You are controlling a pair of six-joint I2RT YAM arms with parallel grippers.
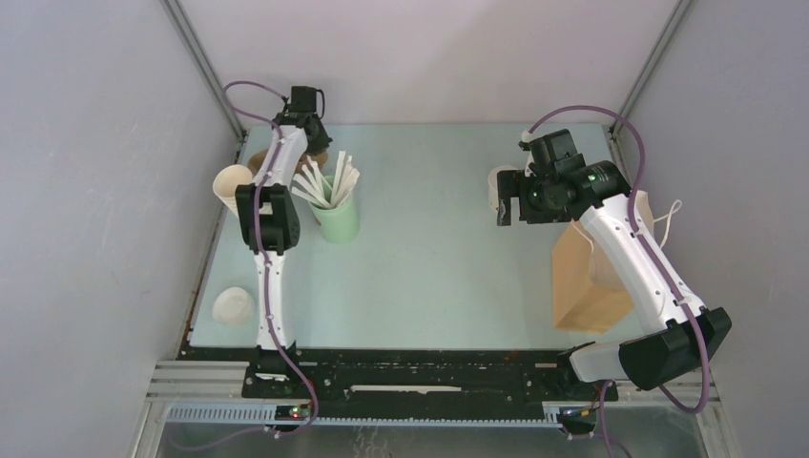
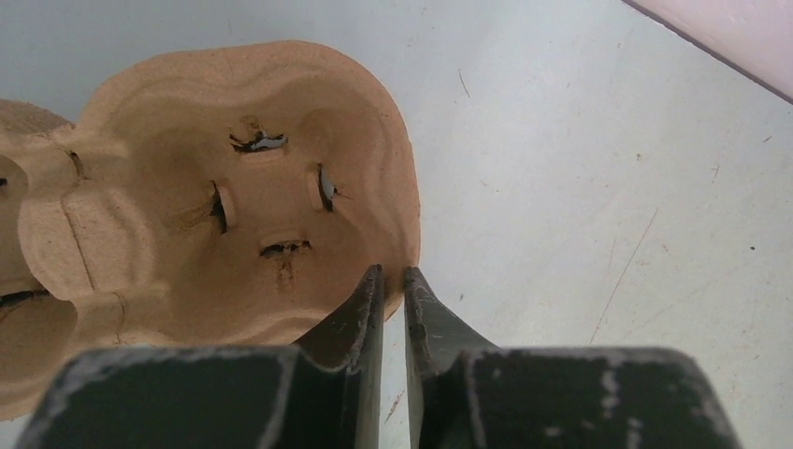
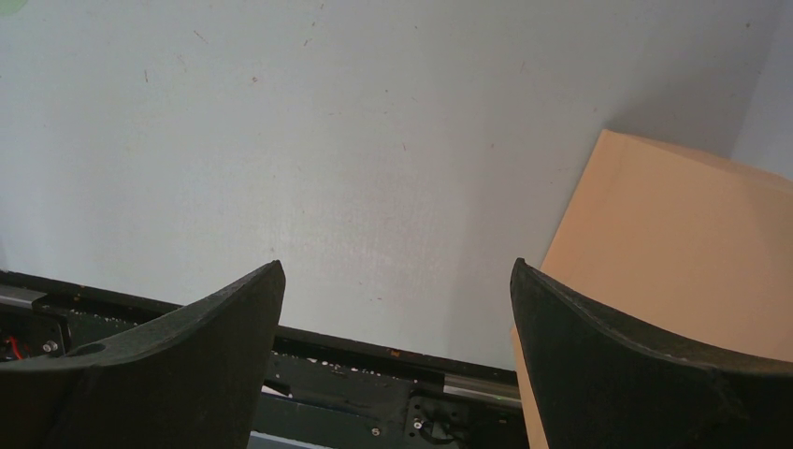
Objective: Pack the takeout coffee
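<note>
Holding a spray of white sticks, the pale green cup (image 1: 336,221) stands on the worktop (image 1: 439,277) beside the left arm. The stack of cream cups (image 1: 232,186) is on that arm's other side, and a white lid (image 1: 232,305) lies nearer the bases. The left fingers (image 2: 372,301) are drawn almost together, pinching the rim of the pulp cup carrier (image 2: 234,206) in the far left corner. The takeout coffee cup (image 1: 494,188) sits just beside the right fingers (image 3: 215,346), which are spread wide with only worktop between them. A brown paper bag (image 1: 578,286) stands partly under the right arm.
</note>
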